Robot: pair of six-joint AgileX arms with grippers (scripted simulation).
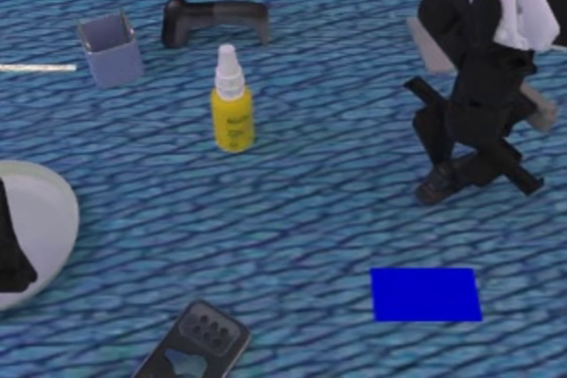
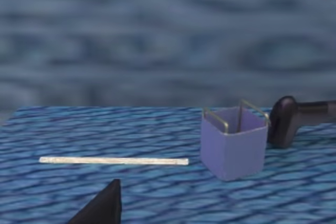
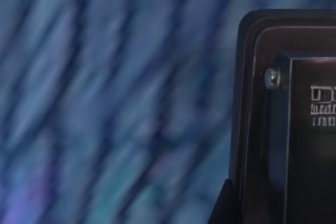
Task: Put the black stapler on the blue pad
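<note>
We count two arms at the table [image 1: 292, 236]. Our right arm is at the right side, bent down so its gripper [image 1: 461, 165] sits low over the one black stapler [image 1: 440, 181], which lies on the patterned surface well up-table from the one blue pad [image 1: 426, 294] and apart from it. The arm covers most of the stapler from above, and the right third of the right wrist view is filled by the stapler's black body [image 3: 294, 124] seen very close, so we cannot tell how far the pincer is parted or whether it has hold of the stapler. Our left arm is parked at the table's left edge; only a dark tip of its gripper [image 2: 102, 208] shows in the left wrist view, and we cannot tell its state either. Of the rest we count one each: a yellow dropper bottle [image 1: 231, 104] standing upright near the middle, a lavender square cup [image 1: 110, 47], a black handheld scanner [image 1: 213, 19] just beside the cup, a thin white strip [image 1: 37, 67], and a dark remote with round buttons [image 1: 193, 347] at the near edge.
</note>
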